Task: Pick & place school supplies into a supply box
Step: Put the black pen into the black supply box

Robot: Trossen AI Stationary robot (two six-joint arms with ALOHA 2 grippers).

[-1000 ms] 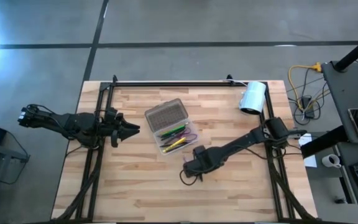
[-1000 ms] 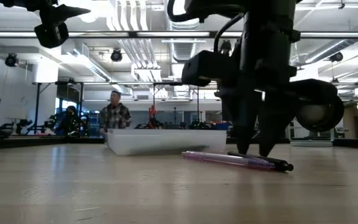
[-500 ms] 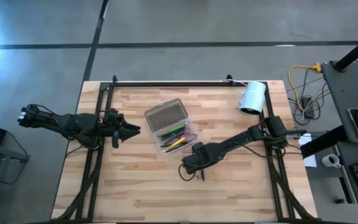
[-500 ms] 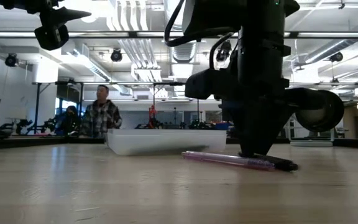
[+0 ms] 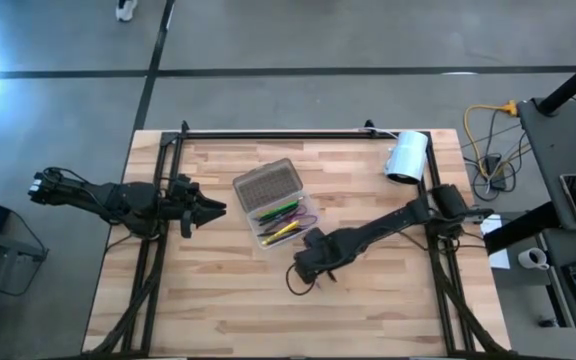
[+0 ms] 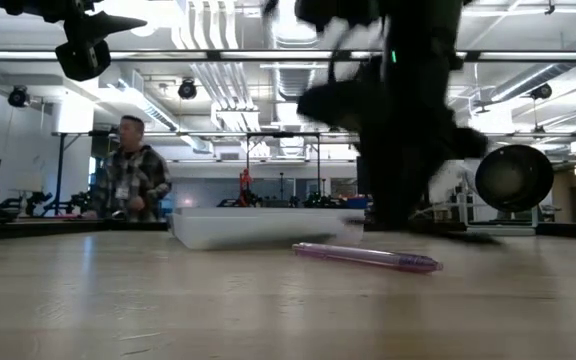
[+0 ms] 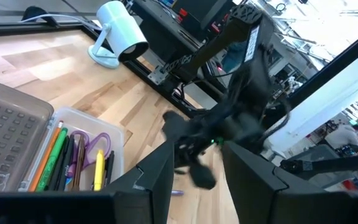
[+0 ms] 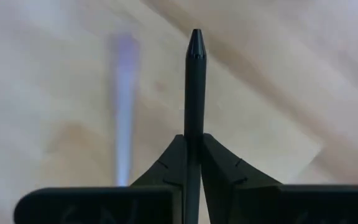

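Observation:
The supply box (image 5: pixel 273 205) lies open mid-table, its grey lid (image 5: pixel 266 186) on the far side. Green, yellow and dark pens and purple scissors (image 7: pixel 73 155) lie in its clear half. My right gripper (image 5: pixel 313 268) stands just near-right of the box, pointing down, shut on a dark pen (image 8: pixel 194 81). A purple pen (image 6: pixel 368 257) lies flat on the table beside it. My left gripper (image 5: pixel 216 208) hovers left of the box, open, with nothing between its fingers (image 7: pixel 160 180). My right gripper pinches the dark pen's shaft (image 8: pixel 194 127) between its two fingers, some way back from the pointed tip (image 8: pixel 195 36). The fingers come from above and lie across the pen. The pen's other end is hidden behind the gripper. In the low view the pen is only a blur.
A white lamp stands at the table's far right corner. A black frame rail (image 5: pixel 268 133) runs along the far edge. Bare wood spreads over the near half of the table. A person (image 6: pixel 128 180) stands in the room beyond.
My right gripper has shut on the dark pen, rolling its wrist as it did so. The dark pen has left its place on the table beside the purple pen, which stays where it was.

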